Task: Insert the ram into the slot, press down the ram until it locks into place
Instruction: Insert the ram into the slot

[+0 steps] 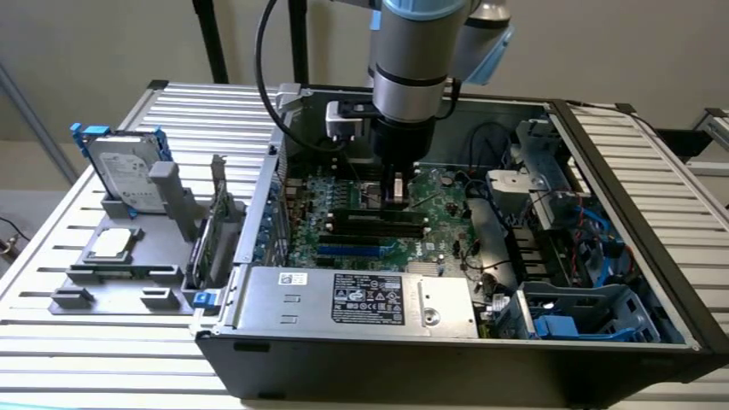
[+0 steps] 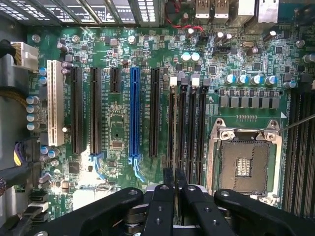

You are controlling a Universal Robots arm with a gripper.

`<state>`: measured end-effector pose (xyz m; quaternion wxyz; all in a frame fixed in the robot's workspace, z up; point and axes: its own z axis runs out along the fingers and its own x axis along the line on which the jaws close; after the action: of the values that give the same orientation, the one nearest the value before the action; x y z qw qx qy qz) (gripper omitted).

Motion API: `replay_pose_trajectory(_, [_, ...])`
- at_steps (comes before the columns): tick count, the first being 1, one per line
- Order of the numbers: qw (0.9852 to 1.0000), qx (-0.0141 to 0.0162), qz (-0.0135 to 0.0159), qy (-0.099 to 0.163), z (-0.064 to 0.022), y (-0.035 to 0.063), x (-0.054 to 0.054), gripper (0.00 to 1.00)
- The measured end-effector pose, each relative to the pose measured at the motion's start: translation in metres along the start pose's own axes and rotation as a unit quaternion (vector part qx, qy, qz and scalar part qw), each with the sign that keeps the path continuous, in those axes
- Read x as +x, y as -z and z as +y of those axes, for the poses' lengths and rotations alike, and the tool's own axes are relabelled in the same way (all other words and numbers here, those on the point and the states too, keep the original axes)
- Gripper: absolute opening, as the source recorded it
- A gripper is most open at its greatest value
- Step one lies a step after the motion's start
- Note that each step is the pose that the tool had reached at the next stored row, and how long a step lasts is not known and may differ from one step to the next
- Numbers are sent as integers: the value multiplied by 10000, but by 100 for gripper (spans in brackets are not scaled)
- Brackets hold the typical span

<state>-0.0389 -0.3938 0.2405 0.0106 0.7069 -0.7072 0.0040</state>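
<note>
My gripper [image 1: 395, 198] hangs low inside the open computer case, just over the row of black memory slots [image 1: 376, 224] on the green motherboard. In the wrist view its two black fingers [image 2: 168, 183] stand pressed together, shut, with only a hairline between them. They point at the first slot [image 2: 172, 128] of several alike, each with a pale clip at its far end. A thin dark edge runs along that slot in line with the fingertips. I cannot tell whether this is the ram seen edge-on, and no stick shows between the fingers.
A blue socket [image 2: 134, 113] and a white socket [image 2: 55, 103] lie beside the memory slots, and the bare processor socket [image 2: 243, 164] on the other side. The case walls, a power supply [image 1: 353, 299] and drive cages [image 1: 581, 316] surround the board. A grey fixture with a hard drive [image 1: 119, 171] stands at the exterior view's left.
</note>
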Motion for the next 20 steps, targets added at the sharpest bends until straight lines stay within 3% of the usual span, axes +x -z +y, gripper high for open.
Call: replay_pose_trajectory(20, [10000, -1, 1, -11, 0, -67, -1, 13])
